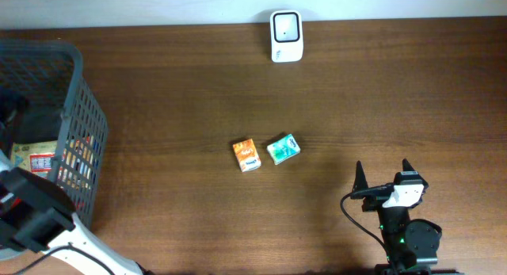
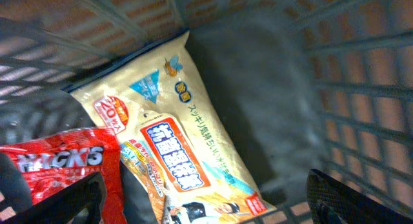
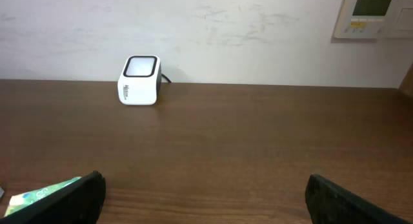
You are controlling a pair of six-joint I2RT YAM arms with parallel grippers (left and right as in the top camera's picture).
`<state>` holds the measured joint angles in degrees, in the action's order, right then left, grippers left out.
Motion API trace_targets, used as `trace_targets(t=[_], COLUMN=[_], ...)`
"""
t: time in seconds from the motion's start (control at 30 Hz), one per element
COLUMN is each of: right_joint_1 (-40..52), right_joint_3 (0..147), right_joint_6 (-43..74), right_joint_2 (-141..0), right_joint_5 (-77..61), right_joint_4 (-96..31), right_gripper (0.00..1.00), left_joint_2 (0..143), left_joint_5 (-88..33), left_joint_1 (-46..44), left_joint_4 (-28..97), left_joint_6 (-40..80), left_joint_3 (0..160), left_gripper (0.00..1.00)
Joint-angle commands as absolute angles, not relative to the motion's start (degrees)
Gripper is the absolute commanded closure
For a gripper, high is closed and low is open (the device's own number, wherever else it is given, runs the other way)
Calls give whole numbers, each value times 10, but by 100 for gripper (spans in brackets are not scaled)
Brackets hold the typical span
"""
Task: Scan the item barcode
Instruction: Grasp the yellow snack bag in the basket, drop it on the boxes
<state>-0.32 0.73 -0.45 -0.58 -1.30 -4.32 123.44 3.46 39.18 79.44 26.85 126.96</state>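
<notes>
Hovering inside the basket (image 1: 89, 116) above a yellow bag (image 2: 193, 146), left jaws spread empty; right jaws likewise over the table (image 1: 198, 93).

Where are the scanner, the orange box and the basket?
Scanner (image 1: 285, 26): overhead view, on its window.
Orange box (image 1: 246, 154): overhead view, middle of its top face.
Basket (image 1: 87, 148): overhead view, on the mesh wall facing the boxes.
</notes>
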Motion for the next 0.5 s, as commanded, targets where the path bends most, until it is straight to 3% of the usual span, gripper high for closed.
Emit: trace_targets(t=[0.0, 0.17, 0.47], right_joint_1=[0, 0, 0], right_joint_3=[3, 3, 3], right_joint_6=[-4, -4, -4], right_joint_2=[-2, -2, -2], right_joint_5=[-10, -10, -10], right_joint_4=[-45, -45, -45], right_gripper=[1, 1, 2], left_joint_2=[1287, 1317, 1351], left_joint_5=[28, 28, 29], left_joint_1=[387, 377, 339], left_joint_4=[809, 818, 810], left_joint_6=[274, 273, 273], left_joint_3=[1266, 1266, 1229], left_gripper=[3, 0, 4])
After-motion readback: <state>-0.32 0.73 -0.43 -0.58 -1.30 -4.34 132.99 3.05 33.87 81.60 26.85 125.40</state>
